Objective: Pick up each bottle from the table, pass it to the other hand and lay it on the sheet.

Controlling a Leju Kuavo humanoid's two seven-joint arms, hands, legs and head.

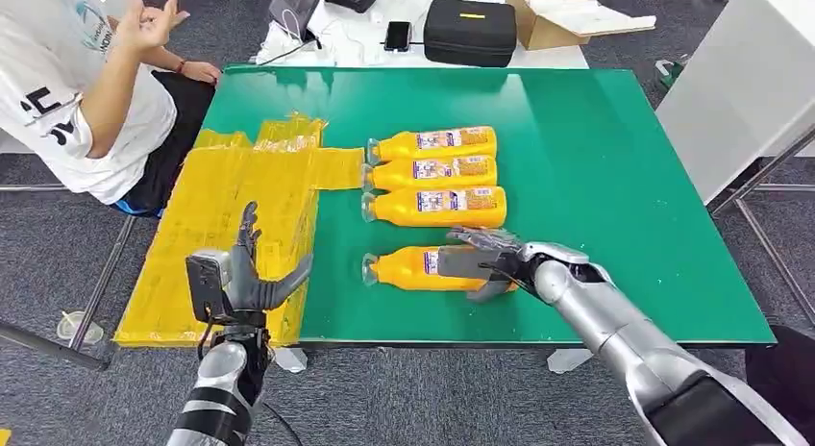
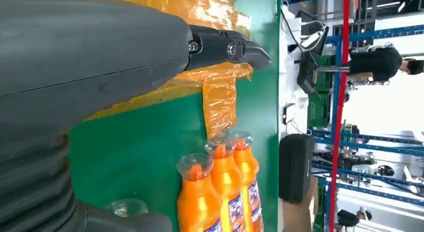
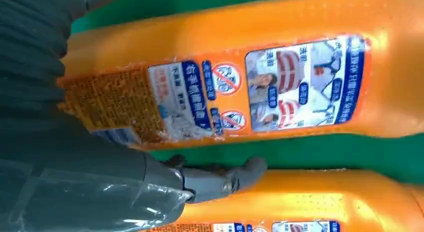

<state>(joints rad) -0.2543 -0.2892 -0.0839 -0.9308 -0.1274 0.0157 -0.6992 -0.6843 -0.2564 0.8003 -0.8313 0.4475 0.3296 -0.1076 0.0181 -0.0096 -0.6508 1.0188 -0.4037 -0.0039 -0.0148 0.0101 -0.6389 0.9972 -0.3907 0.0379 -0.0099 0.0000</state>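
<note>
A green surface [image 1: 596, 158] is seen from above, with a yellow sheet [image 1: 231, 225] draped over its left edge. Four orange bottles lie on their sides near the middle, caps toward the sheet. Three are packed side by side in a row [image 1: 432, 175]; the fourth, the near bottle [image 1: 413, 269], lies apart from them, closer to the front edge.

The right hand [image 1: 485, 261] is placed over the near bottle's base end, fingers draped across the top and thumb at the front side. The bottle is not clamped yet; it is seen lying flat on the surface. In the right wrist view, a fingertip [image 3: 250, 169] is seen in the narrow green gap between this bottle and its neighbour [image 3: 320, 199].

The left hand [image 1: 245, 273] is held upright over the sheet near the front edge, fingers spread, with nothing in it.

Several risks are judged from here. The bottle is round and glossy, so it could be rolled away or slip if the fingers close unevenly. It would be gripped near one end, so the cap end may sag when lifted. The neighbour could be nudged by the fingers. At the handover, the bottle could be dropped if released too early.

A seated person [image 1: 77, 90] is at the far left corner.
</note>
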